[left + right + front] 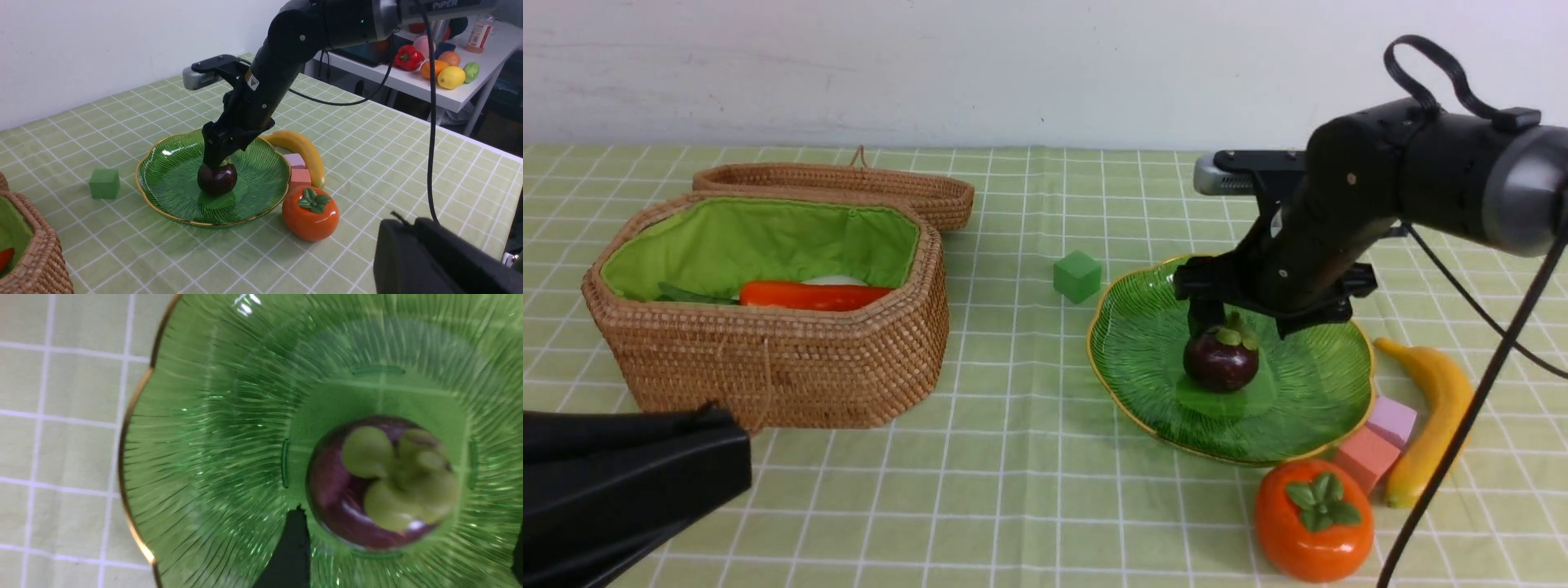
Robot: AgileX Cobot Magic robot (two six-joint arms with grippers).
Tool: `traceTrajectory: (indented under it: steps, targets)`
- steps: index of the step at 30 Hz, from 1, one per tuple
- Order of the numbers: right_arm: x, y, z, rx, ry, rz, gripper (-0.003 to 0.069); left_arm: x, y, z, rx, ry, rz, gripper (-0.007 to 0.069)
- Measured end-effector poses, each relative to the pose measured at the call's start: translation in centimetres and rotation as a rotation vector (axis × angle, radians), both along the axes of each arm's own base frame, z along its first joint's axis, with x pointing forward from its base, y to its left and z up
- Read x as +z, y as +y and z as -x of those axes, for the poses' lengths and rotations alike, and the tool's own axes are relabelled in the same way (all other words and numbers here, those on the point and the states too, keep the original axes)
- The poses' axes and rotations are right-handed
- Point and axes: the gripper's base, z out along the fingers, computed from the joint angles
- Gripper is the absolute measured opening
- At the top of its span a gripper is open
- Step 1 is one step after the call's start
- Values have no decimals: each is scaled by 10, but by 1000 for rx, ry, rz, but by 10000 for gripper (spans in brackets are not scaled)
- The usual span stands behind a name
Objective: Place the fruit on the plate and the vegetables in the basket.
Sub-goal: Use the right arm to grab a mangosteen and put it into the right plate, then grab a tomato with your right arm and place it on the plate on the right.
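The green ribbed plate [1307, 392] holds a dark purple mangosteen [1221, 359] at its middle. Straight above it my right gripper [1241, 327] stands open. Its fingers [291, 547] straddle the fruit without touching it, and the mangosteen [347, 506] rests on the plate [212, 428]. A yellow banana [1437, 408] lies on the cloth right of the plate. An orange persimmon [1313, 523] stands in front of it. The wicker basket [768, 359] at the left holds a red pepper [809, 296] and a white radish [833, 280]. My left gripper [739, 453] is shut and empty at the near left.
A green cube [1077, 276] sits left of the plate. Two pink blocks [1376, 445] lie between plate, banana and persimmon. The basket's lid [849, 189] lies open behind it. My right arm's cable [1462, 441] hangs past the banana. A side table [449, 92] with other toys stands beyond the table edge.
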Motion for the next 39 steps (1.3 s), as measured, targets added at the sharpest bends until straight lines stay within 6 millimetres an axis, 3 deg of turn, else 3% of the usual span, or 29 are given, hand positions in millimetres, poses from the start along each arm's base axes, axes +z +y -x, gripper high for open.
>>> traceTrajectory:
  steps: [6, 10, 15, 18, 22, 24, 29, 32, 36, 39]
  targets:
    - [37, -10, 27, 10, 45, 25, 547, 0, 0, 0, -1, 1, -1, 34]
    - [59, -23, 61, 44, 153, 82, 384, -1, 0, 1, -11, 12, -11, 34]
    - [55, -42, 109, 44, 241, 113, 195, -3, -1, 2, -22, 22, -21, 34]
    - [49, -51, 136, -9, 224, 77, 162, -3, -1, 2, -22, 23, -22, 34]
    - [29, -56, 159, -89, 208, -18, 209, -3, -1, 2, -23, 24, -23, 34]
    - [12, -55, 166, -141, 212, -88, 317, -3, -1, 2, -24, 24, -24, 34]
    - [-13, -49, 157, -190, 196, -152, 552, -3, -1, 2, -24, 22, -26, 37]
    - [-27, -46, 146, -212, 200, -159, 648, -3, -1, 2, -26, 24, -27, 38]
    - [-38, -48, 139, -227, 225, -150, 662, -4, -1, 3, -32, 30, -33, 38]
    - [-38, -47, 140, -215, 225, -157, 614, -5, -2, 3, -39, 38, -40, 39]
